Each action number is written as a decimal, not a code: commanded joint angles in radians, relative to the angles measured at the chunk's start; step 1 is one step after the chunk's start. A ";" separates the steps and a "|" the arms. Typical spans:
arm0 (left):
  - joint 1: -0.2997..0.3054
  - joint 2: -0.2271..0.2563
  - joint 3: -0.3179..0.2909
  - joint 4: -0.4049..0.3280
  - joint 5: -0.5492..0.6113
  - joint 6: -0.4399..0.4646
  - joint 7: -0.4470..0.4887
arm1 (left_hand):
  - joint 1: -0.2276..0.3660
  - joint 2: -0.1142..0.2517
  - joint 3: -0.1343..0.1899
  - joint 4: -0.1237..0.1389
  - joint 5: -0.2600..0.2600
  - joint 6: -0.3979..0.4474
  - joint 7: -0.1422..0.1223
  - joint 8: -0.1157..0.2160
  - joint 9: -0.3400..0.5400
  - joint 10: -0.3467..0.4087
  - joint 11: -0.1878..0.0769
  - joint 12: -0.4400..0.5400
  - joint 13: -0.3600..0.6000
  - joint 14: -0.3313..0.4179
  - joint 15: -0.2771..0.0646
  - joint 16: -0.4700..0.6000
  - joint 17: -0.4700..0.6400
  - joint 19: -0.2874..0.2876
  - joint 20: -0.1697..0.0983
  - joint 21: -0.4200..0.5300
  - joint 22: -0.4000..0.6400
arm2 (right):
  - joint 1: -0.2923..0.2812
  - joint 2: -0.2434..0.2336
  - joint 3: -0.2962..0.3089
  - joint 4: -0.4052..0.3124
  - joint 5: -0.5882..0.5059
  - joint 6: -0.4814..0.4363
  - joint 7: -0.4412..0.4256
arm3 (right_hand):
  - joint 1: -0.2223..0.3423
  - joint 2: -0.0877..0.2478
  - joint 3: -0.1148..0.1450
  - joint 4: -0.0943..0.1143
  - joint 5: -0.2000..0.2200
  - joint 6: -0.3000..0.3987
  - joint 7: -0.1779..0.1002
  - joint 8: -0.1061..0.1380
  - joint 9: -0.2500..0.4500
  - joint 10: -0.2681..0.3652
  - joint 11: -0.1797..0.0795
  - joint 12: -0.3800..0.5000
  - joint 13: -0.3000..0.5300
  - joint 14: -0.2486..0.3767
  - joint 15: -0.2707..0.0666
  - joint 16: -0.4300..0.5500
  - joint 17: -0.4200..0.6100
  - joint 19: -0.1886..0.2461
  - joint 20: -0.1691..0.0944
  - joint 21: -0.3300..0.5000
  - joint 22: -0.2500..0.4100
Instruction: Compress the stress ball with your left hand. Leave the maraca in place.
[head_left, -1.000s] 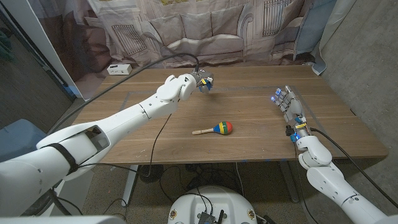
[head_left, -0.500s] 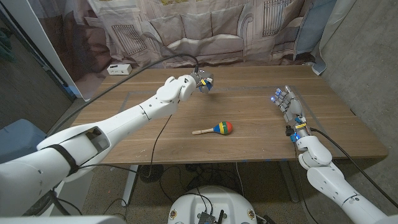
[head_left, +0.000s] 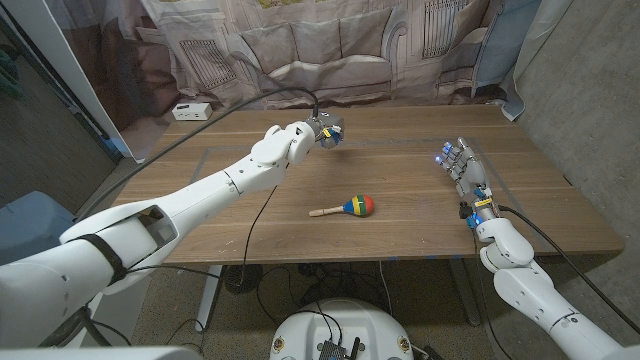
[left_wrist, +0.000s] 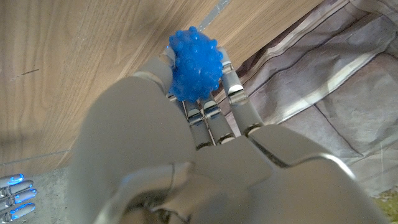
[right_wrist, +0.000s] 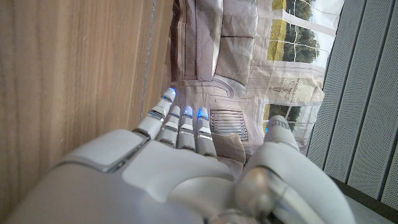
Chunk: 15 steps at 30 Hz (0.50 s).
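Head view: the left hand (head_left: 325, 130) reaches over the far middle of the table (head_left: 420, 225), fingers curled around the ball (head_left: 329, 136), of which little shows here. In the left wrist view the blue, knobbly ball (left_wrist: 196, 64) sits clamped in the fingers (left_wrist: 211, 115) of that hand, above the wood. The maraca (head_left: 347, 208) lies on the table nearer the robot, well apart from both hands, its handle pointing toward the robot's left. The right hand (head_left: 462, 168) waits at the table's right side, fingers straight, slightly apart, holding nothing. A white box (head_left: 192, 111) sits at the far left corner.
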 joint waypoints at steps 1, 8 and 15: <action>-0.012 -0.006 0.003 0.013 -0.018 -0.010 -0.007 | 0.067 0.039 0.028 -0.008 0.006 0.011 0.006 0.001 0.005 0.015 0.008 0.013 0.004 0.023 -0.012 0.014 0.008 0.032 -0.014 0.012 0.005 | 0.003 0.001 -0.001 -0.002 -0.007 0.006 -0.005 | 0.006 -0.006 -0.005 -0.002 -0.002 0.007 -0.005 -0.001 0.003 0.007 0.003 -0.001 0.003 0.009 0.000 -0.004 0.005 0.002 0.002 0.002 0.004; -0.009 -0.012 0.000 0.020 -0.036 -0.009 0.004 | 0.122 0.040 0.053 -0.009 0.010 0.053 0.009 0.019 0.016 0.051 0.010 0.026 0.011 0.059 -0.019 0.025 0.015 0.054 -0.035 0.030 0.008 | 0.003 0.005 -0.001 -0.002 -0.006 0.006 -0.009 | 0.005 -0.006 -0.005 -0.002 -0.002 0.007 -0.005 -0.001 0.003 0.008 0.004 0.000 0.003 0.010 0.001 -0.003 0.005 0.001 0.003 0.002 0.004; -0.010 -0.019 0.002 0.029 -0.055 -0.012 0.004 | 0.170 0.041 0.076 -0.007 0.014 0.116 0.015 0.046 0.034 0.100 0.011 0.047 0.022 0.109 -0.027 0.037 0.020 0.078 -0.057 0.056 0.011 | 0.001 0.006 -0.001 -0.002 -0.007 0.007 -0.011 | 0.005 -0.006 -0.005 -0.002 -0.002 0.008 -0.004 -0.001 0.003 0.008 0.003 0.000 0.003 0.011 0.000 -0.003 0.005 0.001 0.003 0.002 0.004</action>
